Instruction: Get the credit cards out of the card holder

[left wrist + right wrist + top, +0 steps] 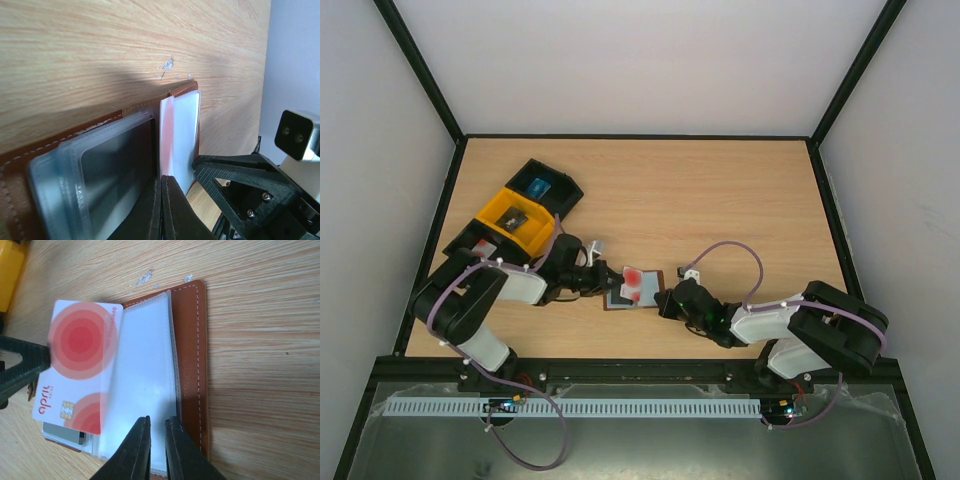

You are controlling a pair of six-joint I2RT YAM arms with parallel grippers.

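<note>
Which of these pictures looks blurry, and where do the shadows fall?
Left wrist view: the left fingers look soft, and a shadow lies on the table beyond the card holder. Right wrist view: the red card is crisp. Top view: even light.

**Bright, even light; close-ups soften near the lens**

Diffuse light fills the overhead view, and the desk (720,200) shows only faint shadows. In the left wrist view a soft dark shadow borders the card holder (12,195), whose nearest parts blur. The right wrist view is sharper.

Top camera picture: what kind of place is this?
Probably a robot lab test booth: a wooden table boxed in by plain white walls, robot arms, left and right, bolted at its near edge, and a card holder between them.
</note>
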